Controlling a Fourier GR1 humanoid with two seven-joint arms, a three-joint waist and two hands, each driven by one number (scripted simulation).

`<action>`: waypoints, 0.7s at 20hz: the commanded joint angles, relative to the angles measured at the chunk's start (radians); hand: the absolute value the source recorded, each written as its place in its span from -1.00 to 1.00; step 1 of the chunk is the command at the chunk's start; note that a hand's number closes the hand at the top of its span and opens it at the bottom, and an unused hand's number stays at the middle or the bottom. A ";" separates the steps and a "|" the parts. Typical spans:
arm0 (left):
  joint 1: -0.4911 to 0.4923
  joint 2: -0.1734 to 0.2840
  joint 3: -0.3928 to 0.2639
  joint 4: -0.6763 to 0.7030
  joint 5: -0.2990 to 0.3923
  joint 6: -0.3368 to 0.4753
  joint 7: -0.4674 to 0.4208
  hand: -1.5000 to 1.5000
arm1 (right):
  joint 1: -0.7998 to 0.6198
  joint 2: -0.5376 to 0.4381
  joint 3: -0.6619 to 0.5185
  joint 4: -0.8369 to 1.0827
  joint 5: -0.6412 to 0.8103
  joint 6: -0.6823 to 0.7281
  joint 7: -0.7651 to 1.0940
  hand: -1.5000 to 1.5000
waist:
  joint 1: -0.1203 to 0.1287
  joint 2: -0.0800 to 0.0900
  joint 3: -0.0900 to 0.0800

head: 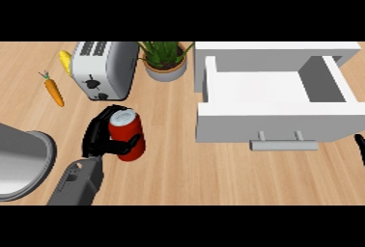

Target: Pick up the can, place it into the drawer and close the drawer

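The left hand [100, 137] has its fingers curled round the red can [128, 135]: the thumb crosses the can's middle from the left, and the fingers arc round behind its upper left, close to the silver top. The can sits inside that curl, above the wooden counter [214, 178]; whether its base touches the wood cannot be told. Its long axis runs nearly upright, tilted slightly, with the silver lid toward the far side of the counter and the red bottom nearer the robot.

To the right of the fingers, well apart from them, the white drawer [274, 120] stands pulled open, its grey handle [283, 144] facing the near edge. Beyond the fingers are a toaster [103, 67] and a potted plant [166, 60]; up and to their left lies a carrot [53, 90], and a yellow thing [65, 60] peeks out beside the toaster. Left of the forearm is a grey pot [25, 161].

Only a dark sliver of the right hand [360, 147] shows at the right edge, past the drawer; how its fingers are set cannot be told.
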 commanded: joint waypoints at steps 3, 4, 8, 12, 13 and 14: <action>0.078 0.013 0.002 -0.193 0.038 0.024 0.080 1.00 | -0.009 0.017 0.026 -0.054 0.015 -0.026 0.057 -1.00 | 0.004 -0.001 0.000; 0.077 -0.012 -0.003 -0.213 0.039 0.057 0.093 1.00 | 0.044 0.012 0.005 -0.033 0.003 0.024 -0.007 -1.00 | 0.002 -0.001 0.000; 0.020 0.046 0.045 -0.207 0.065 0.064 0.138 1.00 | 0.072 0.018 0.086 -0.132 0.028 -0.052 0.066 -1.00 | -0.002 0.000 0.000; 0.056 -0.020 -0.051 -0.394 0.017 0.133 0.234 1.00 | -0.037 -0.014 -0.015 -0.021 -0.014 -0.029 0.057 -1.00 | 0.003 -0.001 0.000; 0.055 0.011 -0.048 -0.375 0.025 0.089 0.251 1.00 | -0.005 -0.007 -0.015 -0.123 -0.049 -0.034 0.127 -1.00 | 0.000 -0.001 0.000; 0.096 0.001 -0.071 -0.483 0.029 0.101 0.319 1.00 | 0.080 0.017 0.046 -0.104 0.007 -0.025 0.026 -1.00 | 0.002 -0.002 0.001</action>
